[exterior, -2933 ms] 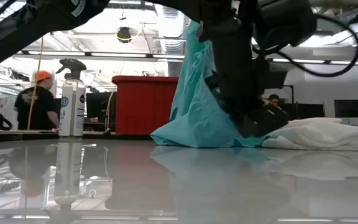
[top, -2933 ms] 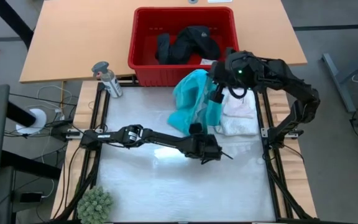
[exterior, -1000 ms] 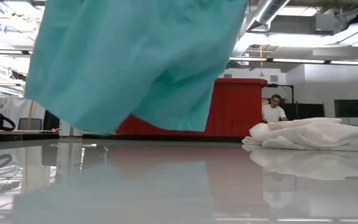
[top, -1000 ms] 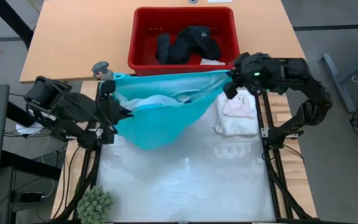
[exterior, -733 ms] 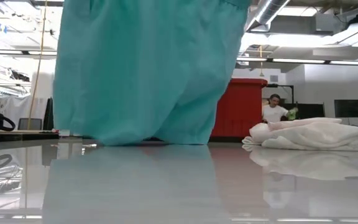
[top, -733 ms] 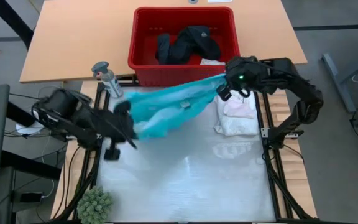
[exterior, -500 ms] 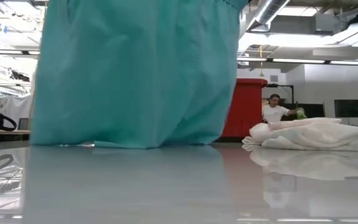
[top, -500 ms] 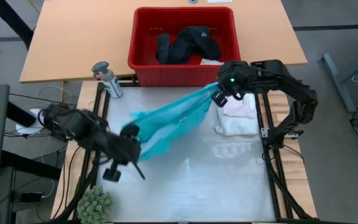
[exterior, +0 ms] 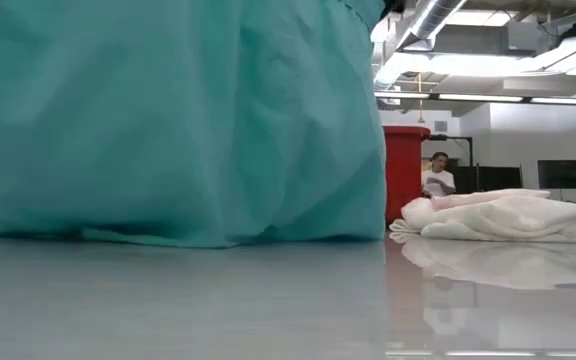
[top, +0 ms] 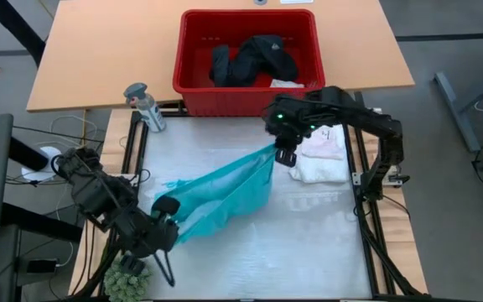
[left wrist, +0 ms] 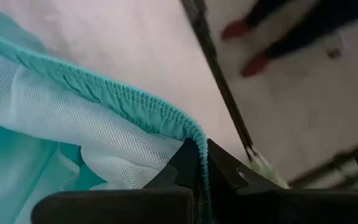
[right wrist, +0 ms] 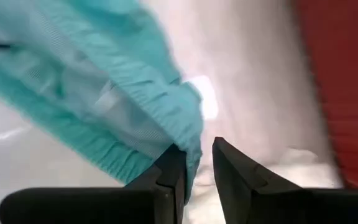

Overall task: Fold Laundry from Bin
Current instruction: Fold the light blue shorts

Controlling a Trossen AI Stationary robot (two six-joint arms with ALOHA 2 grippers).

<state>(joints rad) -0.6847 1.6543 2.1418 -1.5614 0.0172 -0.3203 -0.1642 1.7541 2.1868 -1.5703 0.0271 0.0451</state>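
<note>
The left gripper [top: 164,207] sits at the near left of the table [top: 309,243], clamped on the elastic hem of the turquoise shorts [top: 225,191], which stretch from there up to the right gripper [top: 282,153] at centre; that gripper's fingers [right wrist: 173,163] stand parted, the hem against 1 of them. The red bin [top: 193,75], black clothing [top: 254,57] inside, stands far centre. White laundry [top: 317,155] lies at right

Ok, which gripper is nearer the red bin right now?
Right. The right gripper sits just in front of the red bin, at the turquoise garment's end; the left gripper is far off near the table's front-left.
</note>
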